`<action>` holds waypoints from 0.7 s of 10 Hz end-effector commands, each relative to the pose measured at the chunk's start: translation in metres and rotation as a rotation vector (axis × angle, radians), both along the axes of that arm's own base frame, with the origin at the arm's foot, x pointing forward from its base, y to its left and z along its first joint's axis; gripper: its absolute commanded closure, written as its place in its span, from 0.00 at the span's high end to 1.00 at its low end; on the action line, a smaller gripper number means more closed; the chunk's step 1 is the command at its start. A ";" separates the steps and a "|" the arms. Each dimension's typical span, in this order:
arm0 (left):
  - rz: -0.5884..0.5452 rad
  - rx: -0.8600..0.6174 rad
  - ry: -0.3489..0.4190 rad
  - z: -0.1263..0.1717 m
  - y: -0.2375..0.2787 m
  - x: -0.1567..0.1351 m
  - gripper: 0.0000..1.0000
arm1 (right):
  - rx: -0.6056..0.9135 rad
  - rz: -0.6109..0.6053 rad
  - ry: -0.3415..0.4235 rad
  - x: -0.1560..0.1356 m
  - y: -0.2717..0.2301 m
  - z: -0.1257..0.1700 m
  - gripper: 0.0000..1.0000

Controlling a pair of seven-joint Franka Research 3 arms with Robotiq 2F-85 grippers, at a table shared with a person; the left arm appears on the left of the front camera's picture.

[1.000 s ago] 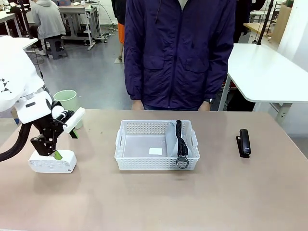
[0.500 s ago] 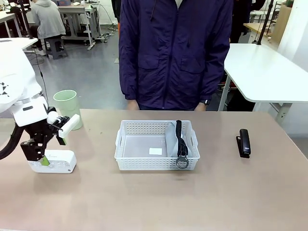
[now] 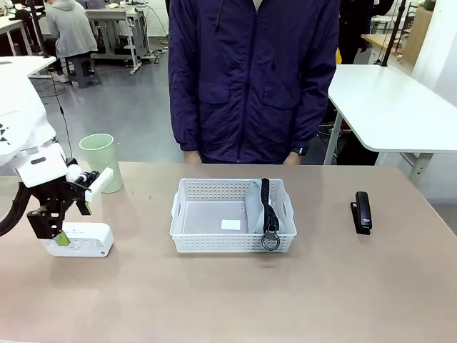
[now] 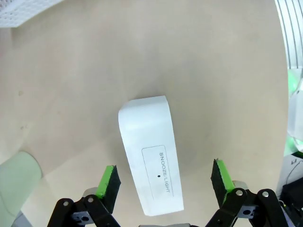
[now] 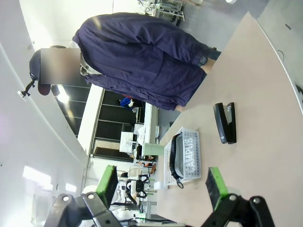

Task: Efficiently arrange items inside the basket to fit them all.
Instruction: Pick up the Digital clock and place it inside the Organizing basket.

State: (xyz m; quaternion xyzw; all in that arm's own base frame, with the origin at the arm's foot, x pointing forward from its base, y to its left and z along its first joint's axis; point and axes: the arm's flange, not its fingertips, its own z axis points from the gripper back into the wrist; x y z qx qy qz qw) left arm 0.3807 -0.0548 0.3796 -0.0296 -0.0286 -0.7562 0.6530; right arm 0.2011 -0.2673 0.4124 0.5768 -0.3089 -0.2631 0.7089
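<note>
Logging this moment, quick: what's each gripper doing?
Left gripper: open, over the box, not gripping it.
Right gripper: open, empty.

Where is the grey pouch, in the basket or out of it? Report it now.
In. The pouch sits inside the basket, at its right end, between the walls.

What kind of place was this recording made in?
Probably a lab or workshop: a robot arm stands at a table, another white worktable stands nearby, and someone sits at a bench behind.
</note>
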 end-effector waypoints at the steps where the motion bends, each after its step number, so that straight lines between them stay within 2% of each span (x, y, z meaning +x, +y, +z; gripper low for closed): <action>1: 0.026 0.045 -0.034 -0.027 0.004 -0.020 1.00 | -0.008 -0.002 -0.025 0.001 -0.001 0.002 1.00; 3: 0.039 0.102 -0.068 -0.050 0.004 -0.016 1.00 | -0.008 -0.002 -0.025 0.001 -0.001 0.002 1.00; 4: 0.003 0.095 -0.027 -0.058 0.004 -0.016 1.00 | -0.008 -0.002 -0.025 0.001 -0.001 0.002 1.00; 7: 0.006 0.126 0.011 -0.070 0.007 -0.017 1.00 | -0.008 -0.002 -0.025 0.001 -0.001 0.002 1.00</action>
